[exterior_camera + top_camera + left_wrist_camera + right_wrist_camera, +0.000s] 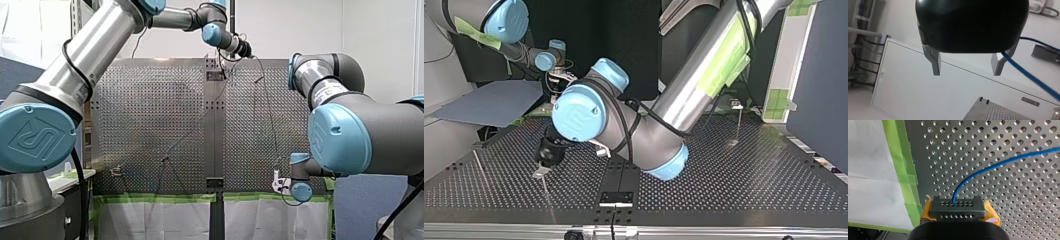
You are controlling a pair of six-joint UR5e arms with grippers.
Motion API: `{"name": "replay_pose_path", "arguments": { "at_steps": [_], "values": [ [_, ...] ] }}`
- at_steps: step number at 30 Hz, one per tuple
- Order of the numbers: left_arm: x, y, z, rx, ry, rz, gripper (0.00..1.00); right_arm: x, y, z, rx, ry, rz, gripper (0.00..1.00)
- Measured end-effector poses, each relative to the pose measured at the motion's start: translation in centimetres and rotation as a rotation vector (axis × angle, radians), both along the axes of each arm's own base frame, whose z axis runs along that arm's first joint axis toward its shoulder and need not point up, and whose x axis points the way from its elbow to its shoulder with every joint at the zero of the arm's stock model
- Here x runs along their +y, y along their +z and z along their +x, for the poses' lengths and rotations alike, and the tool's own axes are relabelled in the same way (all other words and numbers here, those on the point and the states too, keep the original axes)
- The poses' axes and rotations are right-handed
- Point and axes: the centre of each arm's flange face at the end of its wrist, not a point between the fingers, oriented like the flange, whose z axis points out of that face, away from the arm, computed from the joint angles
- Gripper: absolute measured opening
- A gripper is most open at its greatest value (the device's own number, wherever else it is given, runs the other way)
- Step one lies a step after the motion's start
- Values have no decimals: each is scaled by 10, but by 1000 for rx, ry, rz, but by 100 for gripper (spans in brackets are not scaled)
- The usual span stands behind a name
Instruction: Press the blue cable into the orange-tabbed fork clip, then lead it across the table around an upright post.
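My left arm's black gripper (966, 73) with grey metal fingers (935, 62) stood open, gripping nothing, above the far end of the silver perforated metal table (150, 125), before a white wall panel (910, 87). The thin blue cable (988, 168) passed beside one finger and crossed to my right arm's yellow-padded gripper (957, 206), clamped on it beside the green tape strip (904, 177).

It looked like a robotics lab: a perforated metal desk (150, 125) edged with green tape (906, 180), two industrial arms (95, 45) mounted alongside, plain white walls (290, 25), and seemingly bundled wiring (863, 62) behind.
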Motion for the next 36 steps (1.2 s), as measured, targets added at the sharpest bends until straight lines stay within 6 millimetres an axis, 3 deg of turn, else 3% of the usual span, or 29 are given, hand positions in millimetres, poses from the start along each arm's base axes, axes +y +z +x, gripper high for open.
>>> {"name": "replay_pose_path", "arguments": {
  "at_steps": [7,29,36],
  "values": [
    [-3,-14,12,20,-7,-26,100,1,0,2,4,4,0,0],
    [-9,2,31,15,-76,-259,100,1,0,6,14,11,-2,0],
    [-12,-12,34,47,-87,-306,100,2,1,7,15,13,-2,0]
  ]
}}
